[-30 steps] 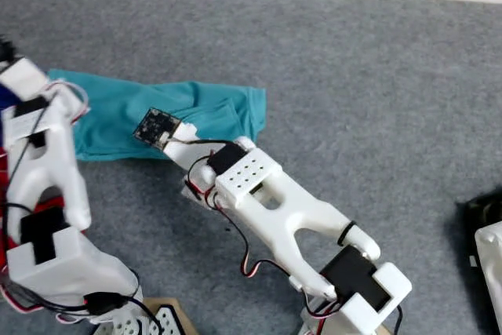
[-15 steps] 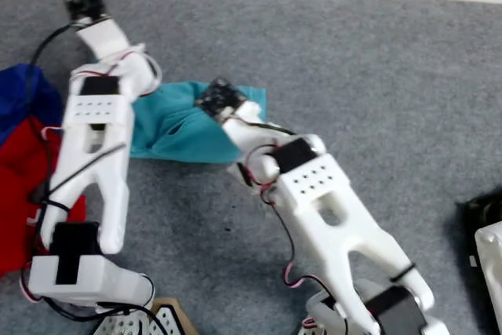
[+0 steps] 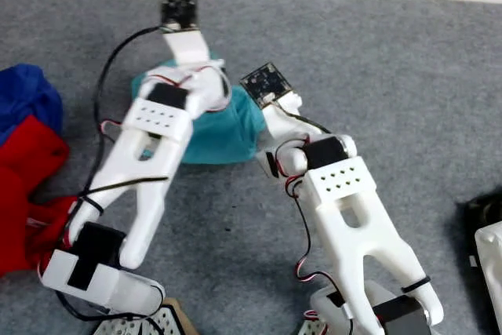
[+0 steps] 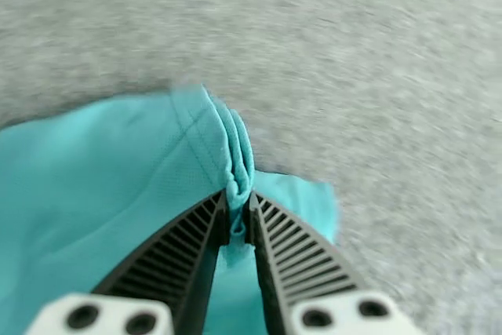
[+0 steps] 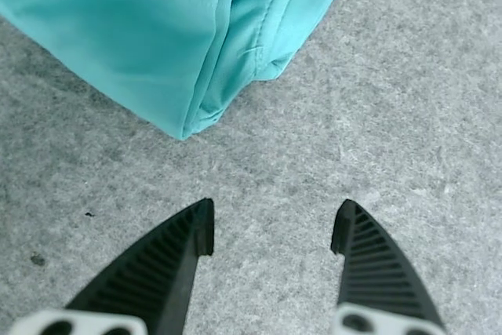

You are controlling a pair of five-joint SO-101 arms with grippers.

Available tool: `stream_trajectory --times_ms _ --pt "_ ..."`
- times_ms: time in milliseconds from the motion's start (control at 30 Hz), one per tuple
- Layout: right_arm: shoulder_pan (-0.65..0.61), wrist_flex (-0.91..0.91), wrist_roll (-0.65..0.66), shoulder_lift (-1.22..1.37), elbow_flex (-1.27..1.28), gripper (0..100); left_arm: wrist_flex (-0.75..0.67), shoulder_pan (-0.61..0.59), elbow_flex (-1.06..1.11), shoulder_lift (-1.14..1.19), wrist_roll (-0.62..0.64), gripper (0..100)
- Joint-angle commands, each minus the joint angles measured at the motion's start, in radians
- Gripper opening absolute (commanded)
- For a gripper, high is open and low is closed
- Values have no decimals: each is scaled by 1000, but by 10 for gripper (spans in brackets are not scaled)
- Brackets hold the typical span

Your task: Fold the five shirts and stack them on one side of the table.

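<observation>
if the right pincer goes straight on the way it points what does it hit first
Probably the bare grey table ahead of the open right pincer; the folded edge of the teal shirt lies a little beyond. Depth is unclear, so a shallow approach could reach the shirt first.

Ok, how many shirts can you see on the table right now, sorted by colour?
teal shirt: 1
blue shirt: 1
red shirt: 1, though the heap may hide more
Total: 3 in the high view
</observation>
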Motion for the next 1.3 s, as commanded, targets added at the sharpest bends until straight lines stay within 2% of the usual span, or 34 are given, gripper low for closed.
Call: stream_trajectory --times_ms 0,567,1267 --pt "18 -16 -9 -5 -7 248 -18 51 19 -56 2 6" --pt "18 -18 -9 -4 -7 248 6 222 102 -62 0 6" --pt "18 -18 -9 -4 -7 248 28 274 249 -101 0 6"
